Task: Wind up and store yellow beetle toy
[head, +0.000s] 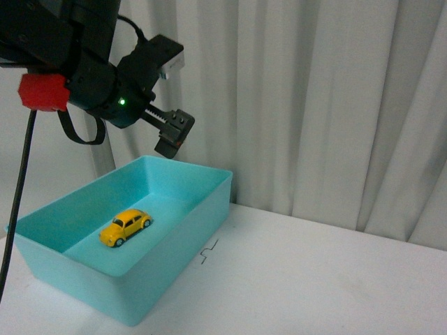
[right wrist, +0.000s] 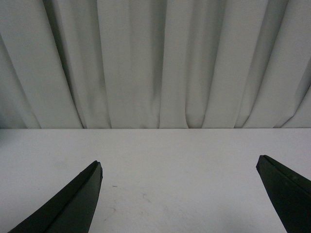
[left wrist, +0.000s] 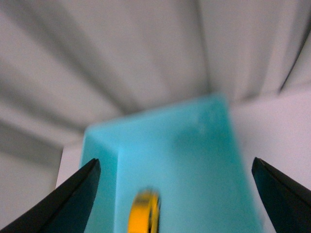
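Note:
The yellow beetle toy (head: 125,227) rests on its wheels on the floor of a turquoise bin (head: 181,237), near the bin's middle. My left gripper (head: 172,132) hangs open well above the bin's far wall, holding nothing. In the blurred left wrist view the toy (left wrist: 144,213) shows as a yellow smear low between the spread fingers (left wrist: 73,194), with the bin (left wrist: 194,165) beneath. My right gripper (right wrist: 177,194) is open over bare white table and is out of the front view.
A white table (head: 314,279) runs to the right of the bin, with a small black mark (head: 208,252) near the bin's corner. Pleated white curtain (head: 314,98) closes off the back. A black cable (head: 17,202) hangs at the far left.

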{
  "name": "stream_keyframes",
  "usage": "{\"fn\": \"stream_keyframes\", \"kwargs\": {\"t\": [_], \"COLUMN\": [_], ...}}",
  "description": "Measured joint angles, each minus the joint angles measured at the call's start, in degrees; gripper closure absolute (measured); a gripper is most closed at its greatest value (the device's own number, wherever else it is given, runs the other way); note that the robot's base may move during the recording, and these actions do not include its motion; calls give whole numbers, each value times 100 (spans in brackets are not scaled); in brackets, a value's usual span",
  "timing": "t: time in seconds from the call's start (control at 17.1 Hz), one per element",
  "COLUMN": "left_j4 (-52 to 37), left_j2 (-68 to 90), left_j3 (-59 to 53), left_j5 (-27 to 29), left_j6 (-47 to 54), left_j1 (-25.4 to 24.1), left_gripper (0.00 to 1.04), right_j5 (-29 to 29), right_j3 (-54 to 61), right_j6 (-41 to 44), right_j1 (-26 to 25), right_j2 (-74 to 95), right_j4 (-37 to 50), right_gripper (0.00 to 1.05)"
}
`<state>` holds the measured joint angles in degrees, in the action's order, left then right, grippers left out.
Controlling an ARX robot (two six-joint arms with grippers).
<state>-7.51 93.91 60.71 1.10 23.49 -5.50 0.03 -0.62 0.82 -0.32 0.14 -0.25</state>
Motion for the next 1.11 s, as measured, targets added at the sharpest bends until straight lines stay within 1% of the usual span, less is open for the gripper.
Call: {"fn": "stream_keyframes", "kwargs": {"t": [0.06,0.12,0.18,0.23,0.29,0.41,0.59,0.76,1.11], "left_j4": [-1432,-2406,-2717,-2883,-3023,-3069,-3152,-3145,-2662], "left_j2": [-516,-1340,-2258,-2841,-3189,-3390,-3724,-4291,-5381], "left_j3": [-748,-1661,-2422,-2909,-3340,-4065,-4422,-4865,-5528], "left_j5": [-433,-470,-452,-415,-138,-144,-116,-105,-109], "left_j6": [-557,-1263,-1744,-2000,-2168,-2234,-2299,-2317,-2317], "left_j1": [92,199,238,247,459,581,566,555,555], "left_gripper": [19,31,44,54,67,91,103,103,103], "right_j5": [0,0,-2,-2,0,0,-2,0,-2], "right_j3": [0,0,0,0,0,0,0,0,0], "right_j6": [2,2,2,2,2,2,2,2,2], "right_j1": [0,0,0,0,0,0,0,0,0], "right_j2": [0,0,2,2,0,0,0,0,0], "right_j4": [0,0,0,2,2,2,2,2,2], "right_gripper": [7,7,7,7,7,7,7,7,7]}}
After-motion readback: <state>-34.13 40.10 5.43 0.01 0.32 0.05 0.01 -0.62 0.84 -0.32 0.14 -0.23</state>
